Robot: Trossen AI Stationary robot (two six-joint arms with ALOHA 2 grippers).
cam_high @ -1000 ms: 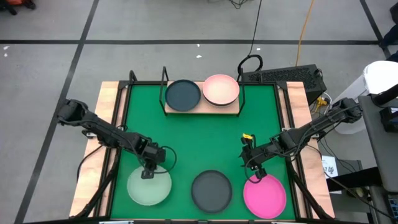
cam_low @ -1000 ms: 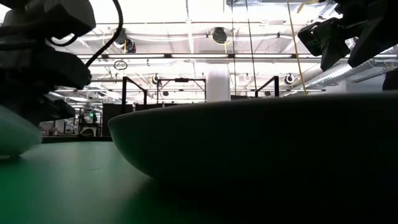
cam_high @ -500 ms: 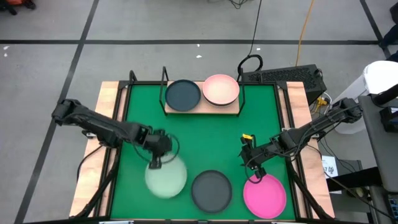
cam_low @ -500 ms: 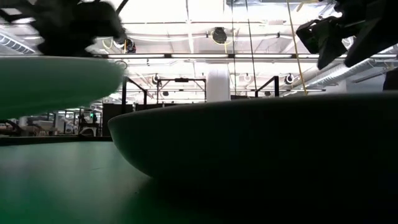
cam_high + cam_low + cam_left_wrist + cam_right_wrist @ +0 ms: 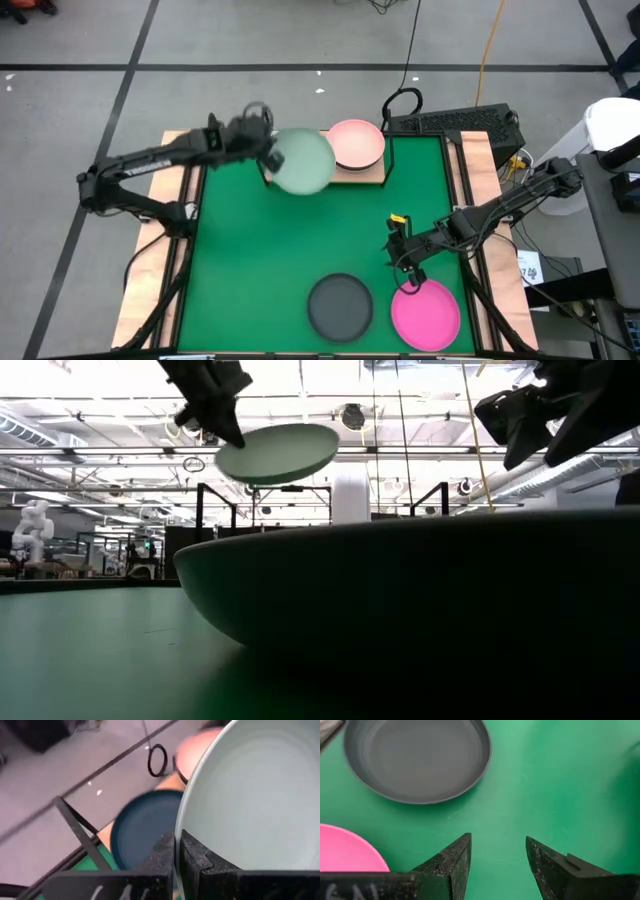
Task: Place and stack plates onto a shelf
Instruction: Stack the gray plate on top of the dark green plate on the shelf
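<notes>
My left gripper (image 5: 264, 150) is shut on a pale green plate (image 5: 302, 160) and carries it in the air over the shelf (image 5: 368, 175) at the mat's far edge. A dark teal plate (image 5: 142, 832) lies on the shelf below it, mostly hidden in the high view, with a pale pink plate (image 5: 355, 143) beside it. My right gripper (image 5: 496, 862) hangs open above the mat near the far rim of the hot pink plate (image 5: 425, 315). A dark grey plate (image 5: 340, 305) rests on the mat near the front edge. My left gripper pinches the pale green plate's rim (image 5: 179, 827) between its two fingers, one finger inside the rim and one outside. It comes at the plate from the table's left side. The plate is lifted clear and sits slightly tilted in the low view (image 5: 277, 453).
The shelf's black rod frame (image 5: 265, 125) stands up at its left end. A green mat (image 5: 320, 230) covers the table between wooden side strips. A keyboard (image 5: 455, 122) and cables lie beyond the far right corner.
My left gripper has lifted the pale green plate off the mat's near left part, carried it up and toward the far edge, and now holds it over the shelf's left half. My right gripper has kept still.
</notes>
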